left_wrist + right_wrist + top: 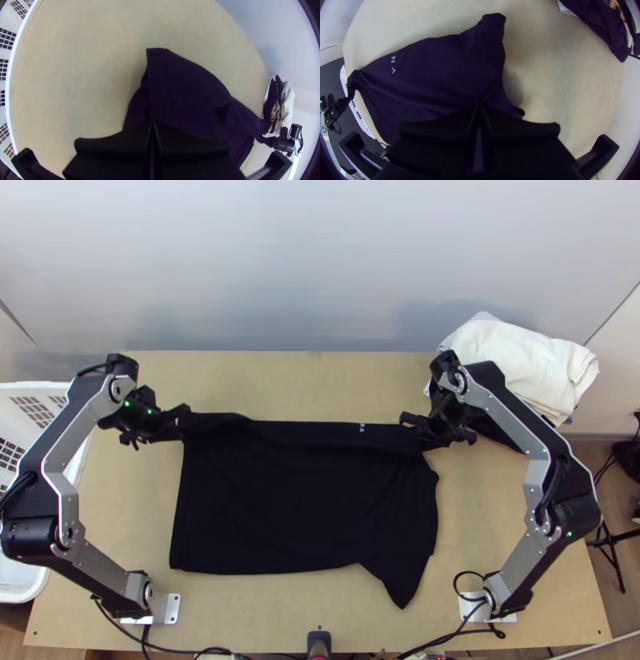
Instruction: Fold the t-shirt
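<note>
One light wooden table [320, 620] extends under the black t-shirt [304, 508], which lies across its middle, mostly spread, a sleeve [398, 580] jutting from the near right corner. The two arms stand either side of the t-shirt, their bases near its close edge. Left of the t-shirt sits a white slotted basket [12, 390]; beyond its far right corner, a pile of white and dark cloth [520, 358]. The left gripper [182, 422] is clenched on the t-shirt's far left corner — the right gripper [422, 434] likewise pinches it near the far right one. Smallest, pale lettering [362, 428] marks the t-shirt's far edge, nearer the right gripper.
</note>
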